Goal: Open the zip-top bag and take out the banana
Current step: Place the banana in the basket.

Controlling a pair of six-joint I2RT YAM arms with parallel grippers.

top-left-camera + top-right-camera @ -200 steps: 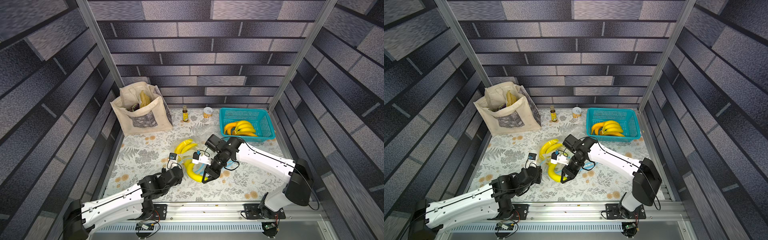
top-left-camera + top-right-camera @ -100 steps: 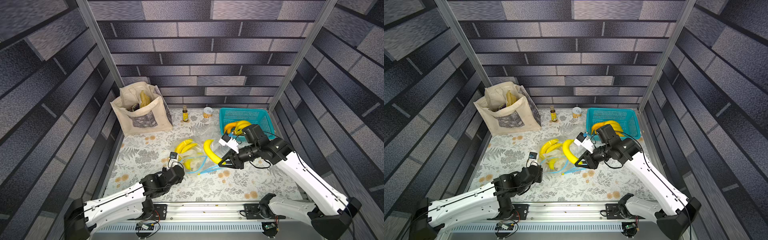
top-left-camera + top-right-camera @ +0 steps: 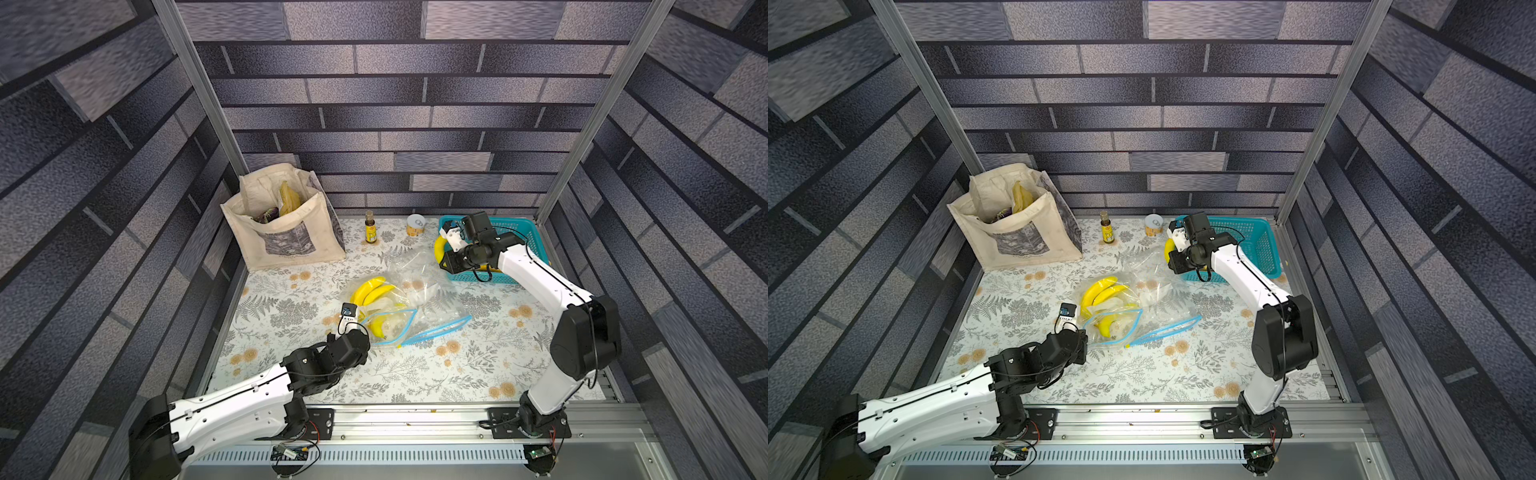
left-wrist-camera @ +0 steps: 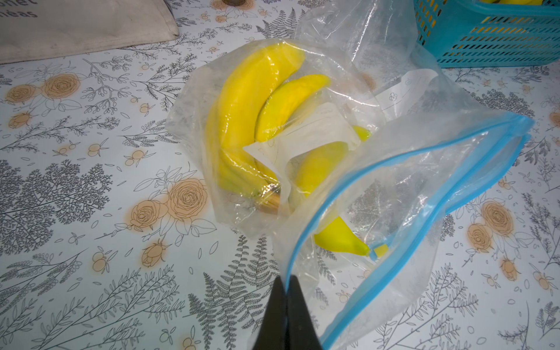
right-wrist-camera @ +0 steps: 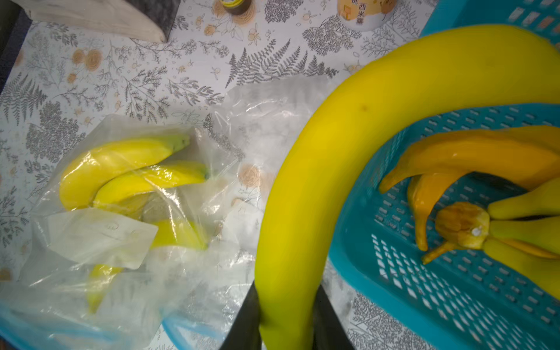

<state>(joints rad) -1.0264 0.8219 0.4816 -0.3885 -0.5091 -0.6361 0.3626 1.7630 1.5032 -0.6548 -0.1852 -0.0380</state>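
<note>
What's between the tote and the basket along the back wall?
A small bottle, then a can, standing apart from each other between the tote and the basket. Both top views show them.

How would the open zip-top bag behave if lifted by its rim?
Probably floppy: the zip-top bag is thin, crumpled film, sagging where the left end effector pinches it. Its mouth gapes, so the bananas inside might slide out.

The floral table (image 3: 415,374) bears a tote bag (image 3: 286,239), bottle (image 3: 370,228), can (image 3: 415,225), basket (image 3: 461,276) (teal) and zip-top bag (image 3: 432,307).
</note>
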